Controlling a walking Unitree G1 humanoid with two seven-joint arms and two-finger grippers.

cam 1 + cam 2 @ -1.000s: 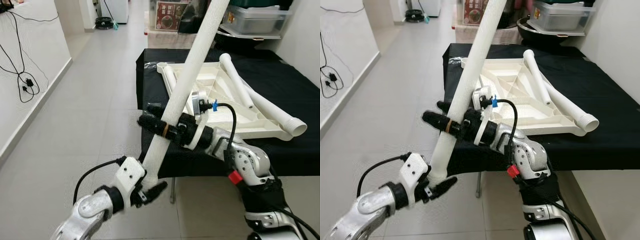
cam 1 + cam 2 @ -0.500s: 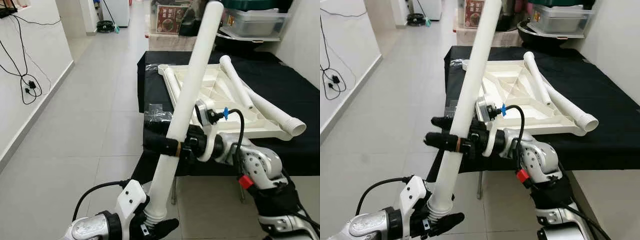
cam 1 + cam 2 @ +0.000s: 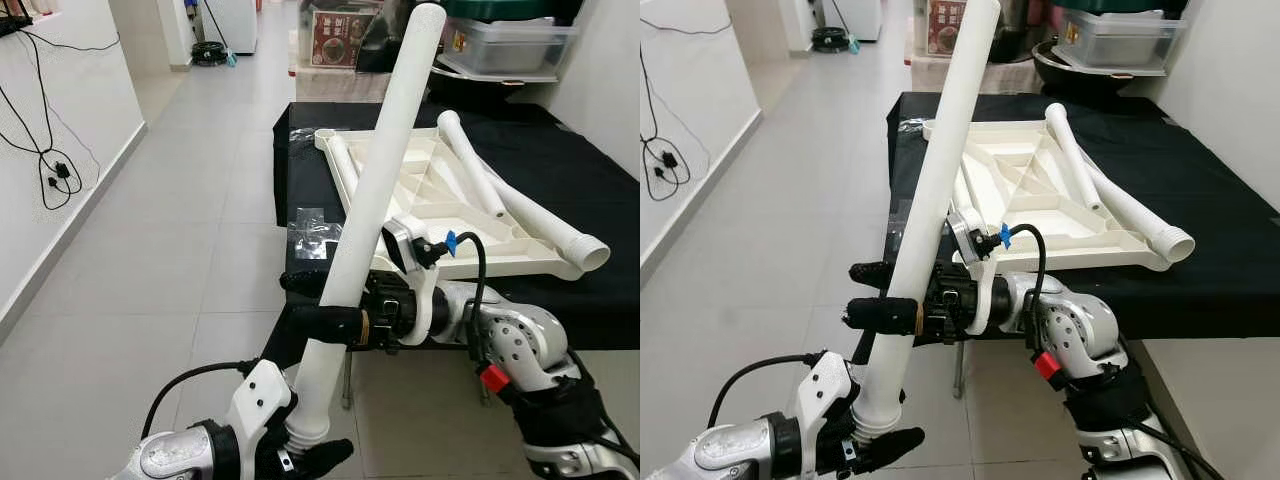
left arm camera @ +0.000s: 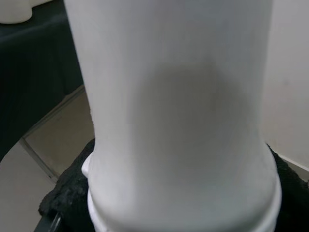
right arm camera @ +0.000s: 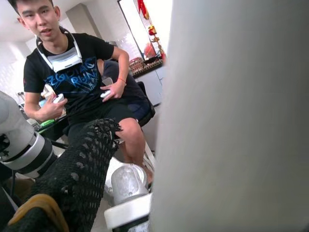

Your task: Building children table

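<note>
Long white plastic tube leg (image 3: 375, 190): held tilted, top toward 1 o'clock, in front of black-draped table (image 3: 560, 170). Left end effector (image 3: 305, 455): clenched on threaded bottom end. Right end effector (image 3: 325, 305): open around mid-shaft. Upturned white plastic tabletop (image 3: 450, 215): lying on table at 2 o'clock.
</note>
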